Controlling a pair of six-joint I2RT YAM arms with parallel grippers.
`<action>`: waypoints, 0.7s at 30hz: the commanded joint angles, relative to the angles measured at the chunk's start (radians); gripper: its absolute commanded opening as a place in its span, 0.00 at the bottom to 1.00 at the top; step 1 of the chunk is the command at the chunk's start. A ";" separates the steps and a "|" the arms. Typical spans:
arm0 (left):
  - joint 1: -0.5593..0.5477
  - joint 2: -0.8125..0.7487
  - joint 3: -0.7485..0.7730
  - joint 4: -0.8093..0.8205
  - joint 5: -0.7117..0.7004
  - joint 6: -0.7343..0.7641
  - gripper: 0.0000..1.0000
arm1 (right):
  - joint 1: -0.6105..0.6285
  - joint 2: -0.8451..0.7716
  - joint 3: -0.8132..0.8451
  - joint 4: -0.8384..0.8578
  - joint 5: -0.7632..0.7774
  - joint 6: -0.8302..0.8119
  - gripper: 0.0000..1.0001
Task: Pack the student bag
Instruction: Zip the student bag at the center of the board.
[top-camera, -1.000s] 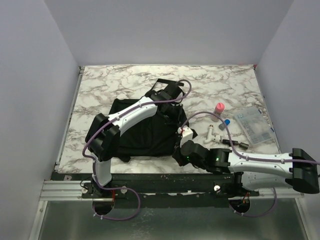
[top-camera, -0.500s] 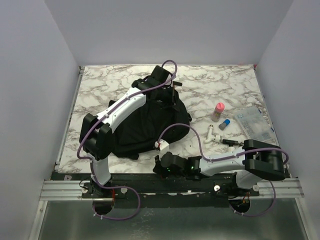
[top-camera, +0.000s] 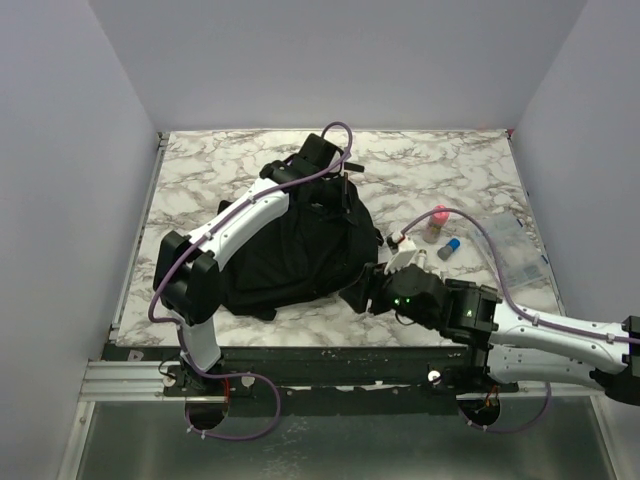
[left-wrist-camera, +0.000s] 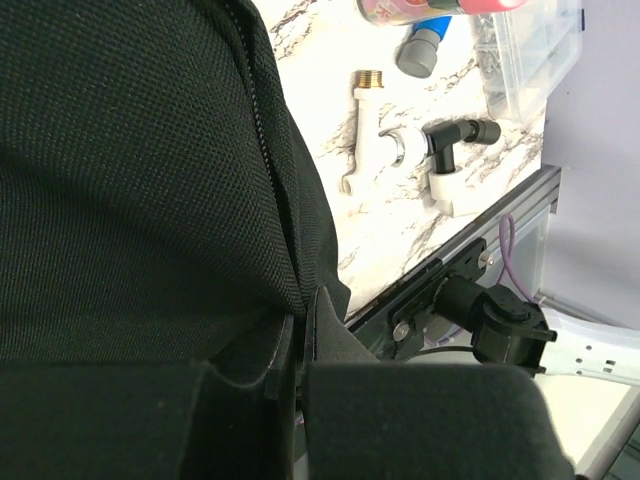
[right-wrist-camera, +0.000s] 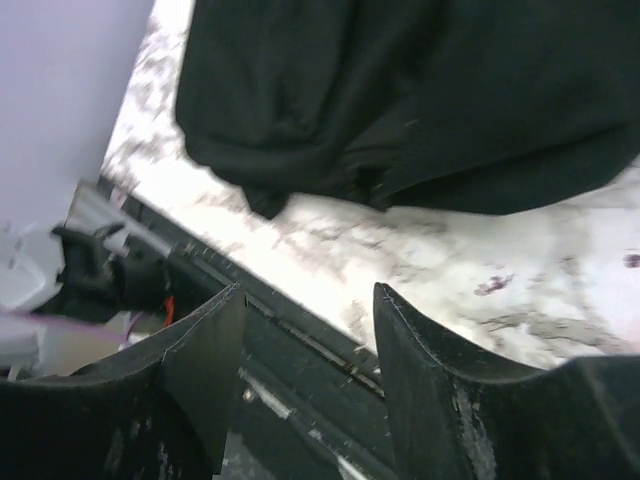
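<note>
Fingers of your left gripper (left-wrist-camera: 300, 335) were pinched shut on a fold of the student bag (top-camera: 290, 255) beside its zip, and your right gripper (right-wrist-camera: 308, 300) stood open and empty, just short of the bag's near edge. You'd have done best holding that pinch high and sending the right fingers to the zip edge opposite. Bag looked soft, black and coarse-woven, slumped below the left fingers.

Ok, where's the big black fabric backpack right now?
In the top view, the big black fabric backpack sits left of centre on the marble table, under the left arm, with the pink-capped bottle off to its right.
</note>
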 joint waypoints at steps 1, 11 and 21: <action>-0.006 -0.088 0.008 0.066 0.042 -0.006 0.00 | -0.151 -0.001 0.073 -0.211 -0.077 0.045 0.59; -0.006 -0.086 0.008 0.066 0.070 -0.018 0.00 | -0.251 0.111 0.201 -0.267 -0.181 0.095 0.65; -0.010 -0.097 -0.015 0.077 0.119 -0.012 0.00 | -0.345 0.310 0.361 -0.379 -0.095 0.130 0.68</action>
